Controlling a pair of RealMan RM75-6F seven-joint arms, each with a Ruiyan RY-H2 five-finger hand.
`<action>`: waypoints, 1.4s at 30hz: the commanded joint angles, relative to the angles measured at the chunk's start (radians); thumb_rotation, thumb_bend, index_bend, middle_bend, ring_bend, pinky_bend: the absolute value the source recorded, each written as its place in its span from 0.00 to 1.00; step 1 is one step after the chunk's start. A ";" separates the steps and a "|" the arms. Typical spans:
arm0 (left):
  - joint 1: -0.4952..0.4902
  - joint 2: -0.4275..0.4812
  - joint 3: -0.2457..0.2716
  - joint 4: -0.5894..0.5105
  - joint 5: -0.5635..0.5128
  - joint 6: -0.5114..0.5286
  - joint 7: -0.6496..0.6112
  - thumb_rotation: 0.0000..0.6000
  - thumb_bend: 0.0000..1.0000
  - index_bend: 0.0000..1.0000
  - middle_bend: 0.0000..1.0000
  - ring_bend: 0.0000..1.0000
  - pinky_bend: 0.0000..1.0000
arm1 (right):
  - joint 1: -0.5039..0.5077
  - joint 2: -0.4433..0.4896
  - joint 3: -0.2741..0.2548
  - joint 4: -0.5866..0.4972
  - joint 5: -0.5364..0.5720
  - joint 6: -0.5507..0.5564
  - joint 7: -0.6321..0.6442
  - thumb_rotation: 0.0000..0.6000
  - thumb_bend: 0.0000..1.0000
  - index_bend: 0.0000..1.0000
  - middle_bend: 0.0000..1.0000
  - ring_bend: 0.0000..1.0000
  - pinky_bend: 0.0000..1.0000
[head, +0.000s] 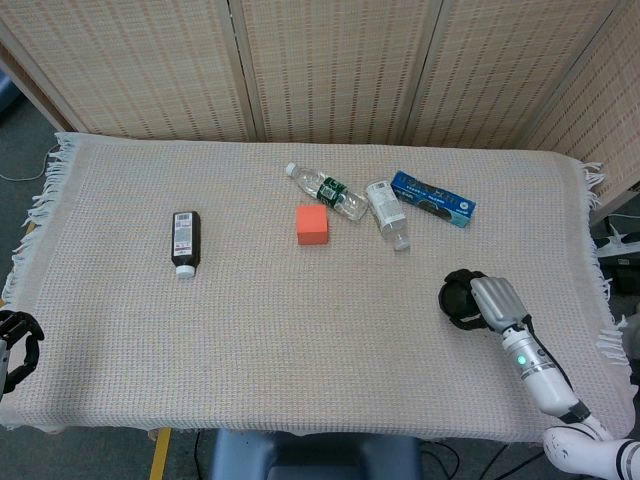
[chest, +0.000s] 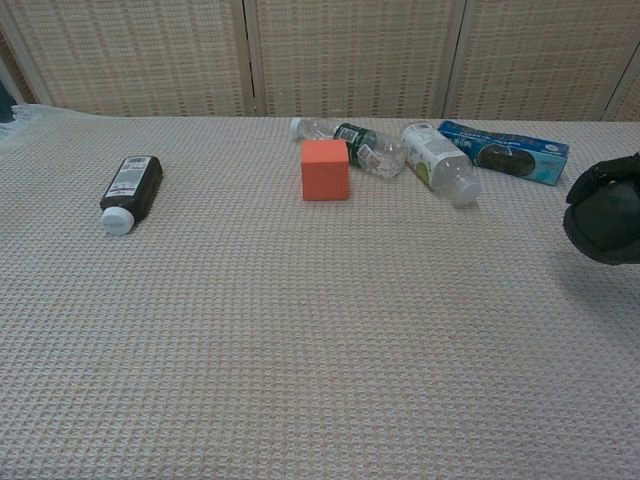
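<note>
Right hand (head: 470, 300) is hovering low over the cloth (head: 300, 330), fingers curled around something dark and roundish; left hand (head: 18, 340) is sitting off the near-left edge (can't tell its grip). Nearest thing is the white-label bottle (head: 388, 213), lying down past it, probably light, slick and crushable, so grab mid-body. Blue box (head: 433, 198) and green-label bottle (head: 328, 190) are crowding it, cube (head: 312, 225) nearby.
</note>
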 joint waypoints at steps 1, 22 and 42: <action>0.000 0.000 0.000 0.001 -0.001 0.000 -0.002 1.00 0.61 0.60 0.47 0.36 0.56 | 0.003 -0.085 0.023 0.031 0.228 0.147 -0.393 1.00 0.43 0.64 0.50 0.58 0.69; -0.003 -0.003 0.001 0.001 0.000 -0.006 0.001 1.00 0.61 0.60 0.47 0.36 0.56 | -0.015 0.027 0.074 -0.090 0.018 -0.077 0.339 1.00 0.43 0.65 0.51 0.60 0.71; -0.001 -0.001 -0.003 -0.003 -0.006 -0.004 0.002 1.00 0.61 0.60 0.47 0.36 0.56 | -0.058 -0.256 0.085 0.249 0.037 0.327 -0.340 1.00 0.43 0.66 0.52 0.61 0.72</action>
